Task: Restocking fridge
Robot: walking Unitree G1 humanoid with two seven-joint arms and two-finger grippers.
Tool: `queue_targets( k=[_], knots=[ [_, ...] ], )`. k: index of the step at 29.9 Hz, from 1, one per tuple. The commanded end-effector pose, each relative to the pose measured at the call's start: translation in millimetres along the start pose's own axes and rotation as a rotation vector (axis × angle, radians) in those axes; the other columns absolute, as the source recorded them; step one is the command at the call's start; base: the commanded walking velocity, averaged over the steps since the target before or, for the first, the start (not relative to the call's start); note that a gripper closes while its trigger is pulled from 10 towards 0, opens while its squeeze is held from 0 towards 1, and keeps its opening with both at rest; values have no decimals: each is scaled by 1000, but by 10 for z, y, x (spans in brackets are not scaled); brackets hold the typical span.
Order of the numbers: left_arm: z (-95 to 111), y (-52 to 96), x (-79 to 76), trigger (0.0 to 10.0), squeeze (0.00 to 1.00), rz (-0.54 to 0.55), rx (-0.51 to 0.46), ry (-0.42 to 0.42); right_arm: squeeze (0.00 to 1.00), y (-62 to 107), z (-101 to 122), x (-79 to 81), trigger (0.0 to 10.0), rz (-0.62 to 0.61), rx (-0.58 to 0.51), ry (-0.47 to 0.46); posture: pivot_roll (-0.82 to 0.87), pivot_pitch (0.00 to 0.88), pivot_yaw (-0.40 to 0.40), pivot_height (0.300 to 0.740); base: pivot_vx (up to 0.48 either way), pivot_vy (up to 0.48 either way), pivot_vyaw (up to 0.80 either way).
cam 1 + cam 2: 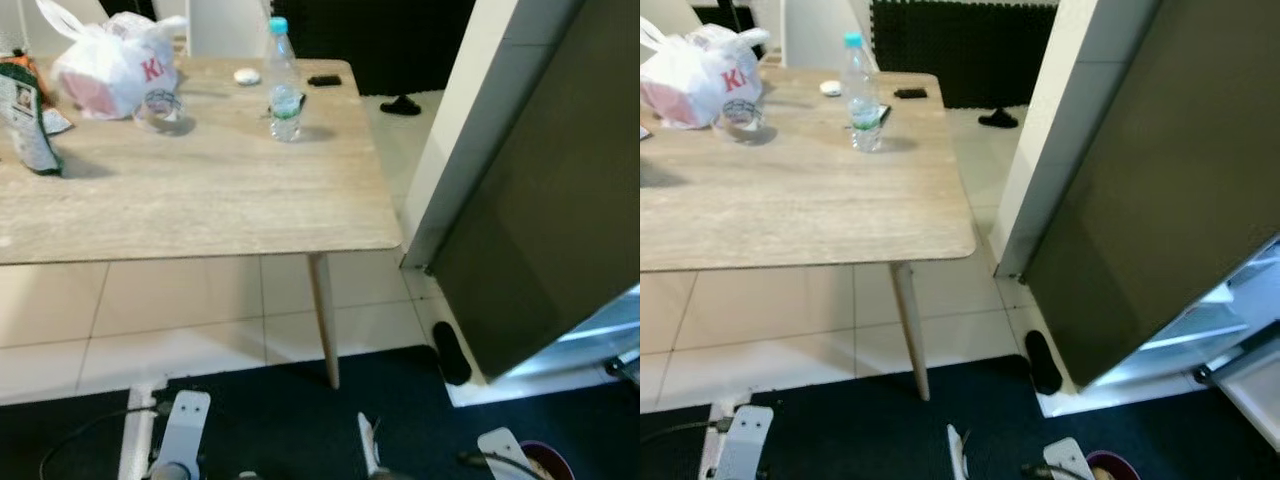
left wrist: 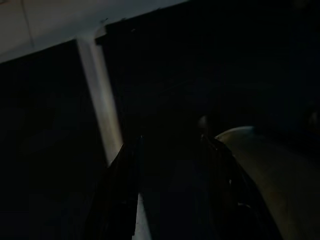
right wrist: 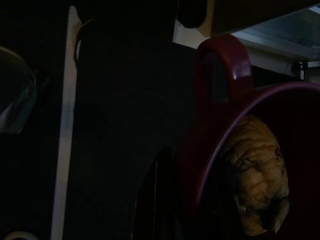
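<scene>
Pale wood-grain rectangular surface (image 1: 200, 190) as landmark: a clear plastic water bottle with a blue cap (image 1: 283, 82) stands upright near its far edge, with a white plastic bag bearing red print (image 1: 110, 65) at the far left corner and a small clear glass (image 1: 160, 108) just beside the bag. To the right of the surface stands the dark grey refrigerator door (image 1: 1160, 190), swung open, with the lit white interior (image 1: 1230, 310) visible beyond its lower edge. The task's thing, a dark red plastic container with a loop handle (image 3: 235, 130) holding a knobbly tan root-like item (image 3: 257, 175), hangs low in the right gripper (image 3: 165, 200), below and to the right of the surface, over the dark floor mat (image 1: 300, 420); the fingers appear clenched on its rim. The left gripper (image 2: 170, 190) hangs idle over the mat, its fingers released and apart. Judged step: carrying the container to the refrigerator; it should be kept level, raised past the door's lower edge, and set well inside a shelf. The right wrist view discloses the container's contents; the eye views give the door and the surface.
</scene>
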State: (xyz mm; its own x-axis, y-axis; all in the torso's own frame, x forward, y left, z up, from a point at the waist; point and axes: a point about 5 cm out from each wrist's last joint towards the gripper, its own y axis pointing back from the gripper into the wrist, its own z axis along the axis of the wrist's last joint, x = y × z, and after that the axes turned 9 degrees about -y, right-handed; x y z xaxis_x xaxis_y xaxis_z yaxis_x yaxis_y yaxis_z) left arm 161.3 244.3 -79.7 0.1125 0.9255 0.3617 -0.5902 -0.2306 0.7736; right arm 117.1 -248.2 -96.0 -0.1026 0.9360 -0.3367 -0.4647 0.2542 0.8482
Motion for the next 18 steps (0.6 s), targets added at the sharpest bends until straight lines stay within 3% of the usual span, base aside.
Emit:
queue_targets(
  k=[1, 18],
  knots=[
    [-35, 8, -46, 10000, 0, -17, 15, -10, 0, 4, -26, -76, 10000, -27, 2, -13, -46, 75, -73, 740, 0, -412, 0],
    [-46, 10, -47, 10000, 0, -16, 19, -7, 0, 4, -23, -66, 10000, -25, 1, -15, -46, 76, -73, 740, 0, -354, 0]
  ],
)
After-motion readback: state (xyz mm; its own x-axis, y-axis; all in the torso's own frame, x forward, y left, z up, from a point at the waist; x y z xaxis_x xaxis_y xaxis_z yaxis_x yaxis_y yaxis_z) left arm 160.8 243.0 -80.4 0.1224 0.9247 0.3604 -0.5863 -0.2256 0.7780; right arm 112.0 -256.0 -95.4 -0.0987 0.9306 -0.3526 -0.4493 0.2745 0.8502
